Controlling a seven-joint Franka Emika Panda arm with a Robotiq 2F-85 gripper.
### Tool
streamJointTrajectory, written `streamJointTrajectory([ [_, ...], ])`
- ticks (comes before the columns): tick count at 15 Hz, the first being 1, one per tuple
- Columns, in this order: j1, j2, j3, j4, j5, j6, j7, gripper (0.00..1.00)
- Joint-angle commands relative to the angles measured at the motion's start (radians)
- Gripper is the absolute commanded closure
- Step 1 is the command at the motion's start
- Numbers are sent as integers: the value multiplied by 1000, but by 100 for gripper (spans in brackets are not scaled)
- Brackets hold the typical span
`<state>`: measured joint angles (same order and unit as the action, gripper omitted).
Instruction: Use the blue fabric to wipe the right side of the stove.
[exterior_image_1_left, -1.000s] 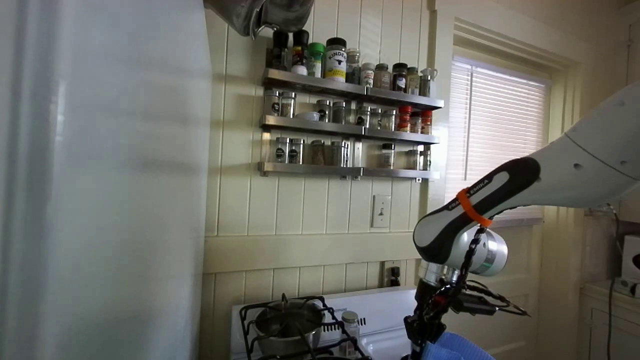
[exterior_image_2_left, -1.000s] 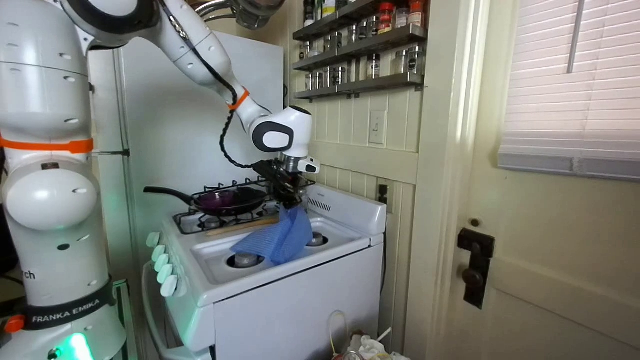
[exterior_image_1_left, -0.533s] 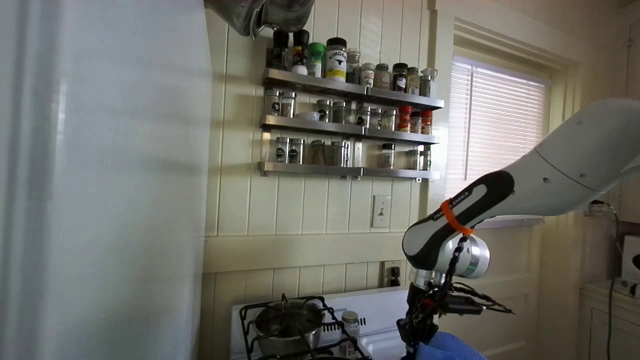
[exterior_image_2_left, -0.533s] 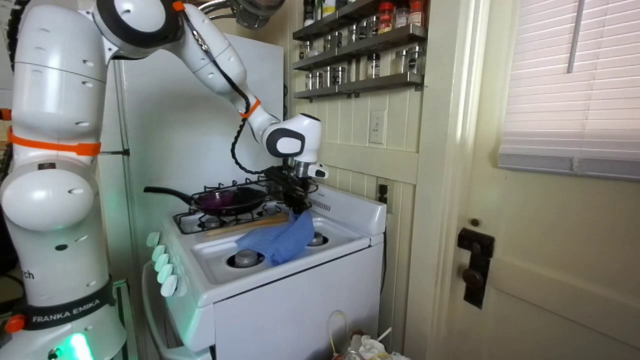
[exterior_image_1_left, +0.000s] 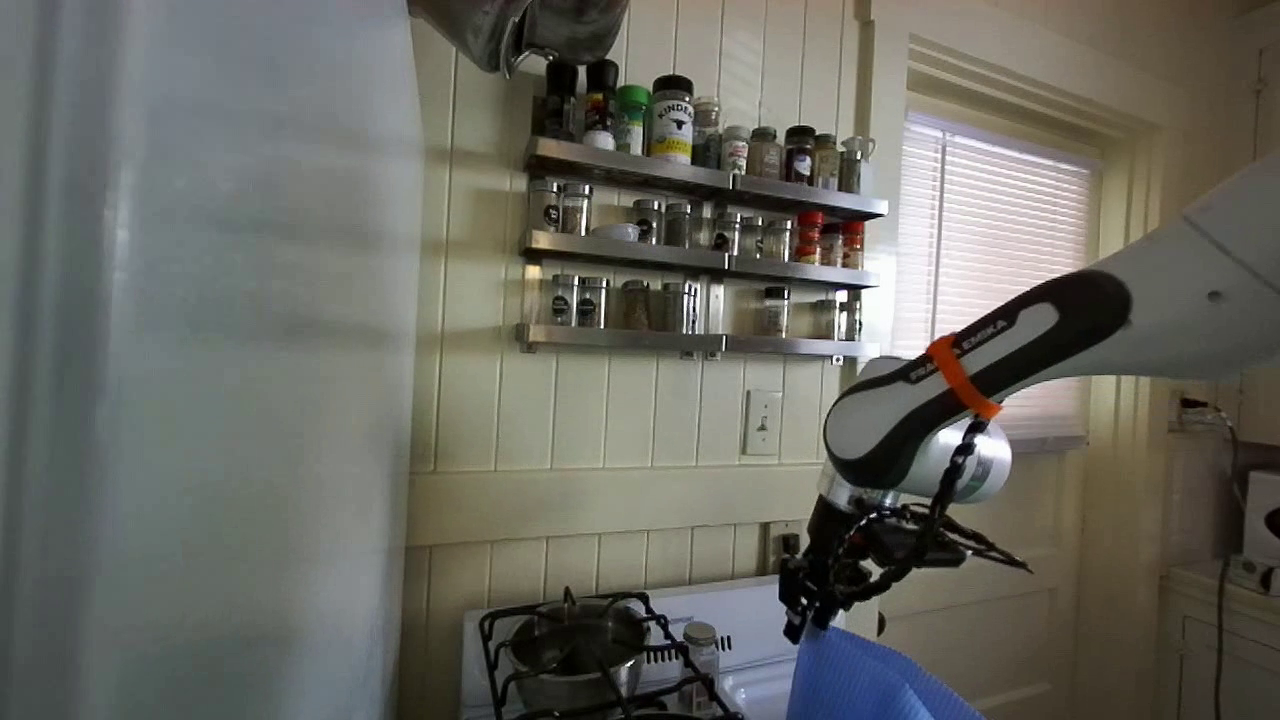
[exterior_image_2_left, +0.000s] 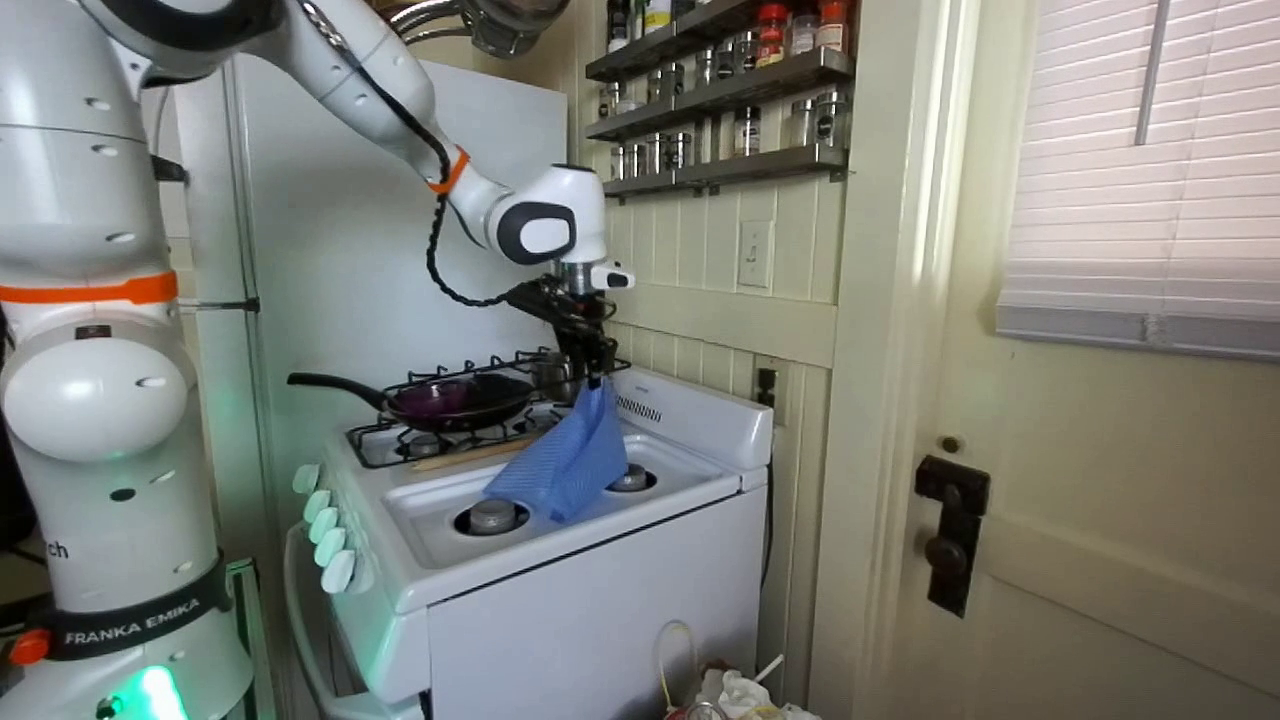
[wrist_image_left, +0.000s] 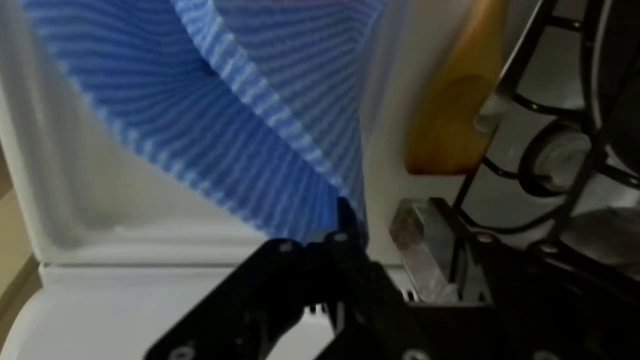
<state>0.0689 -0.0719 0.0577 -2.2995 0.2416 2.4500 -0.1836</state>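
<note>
The blue fabric lies on the right side of the white stove, its upper end drawn up in a peak beneath my gripper. The peak also shows in an exterior view. In the wrist view my gripper has its fingers apart, with stove top and a jar visible through the gap. The fabric runs up to the left finger, on its outer side and behind it; whether it clings there I cannot tell. Part of the burner area is hidden under the fabric.
A frying pan sits on the black grates left of the fabric, with a wooden utensil alongside. A pot and a glass jar stand near the raised back edge. Spice shelves hang above.
My arm first dipped toward the wall, then rose. The fabric's upper end has come up with the gripper into a taller peak, while its lower part stays on the stove.
</note>
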Motion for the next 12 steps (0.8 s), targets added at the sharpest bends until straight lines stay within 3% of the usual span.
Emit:
streamJointTrajectory([
  [1, 25, -258, 11, -154, 11, 52, 24, 85],
  [3, 24, -366, 19, -185, -25, -8, 99, 100],
  [6, -18, -465, 48, -217, -125, -94, 239, 100],
  [10, -12, -465, -9, -232, -163, -135, 161, 100],
  [11, -3, -464, 10, -211, -152, -121, 198, 74],
  [12, -4, -461, 3, -214, -152, -120, 194, 97],
])
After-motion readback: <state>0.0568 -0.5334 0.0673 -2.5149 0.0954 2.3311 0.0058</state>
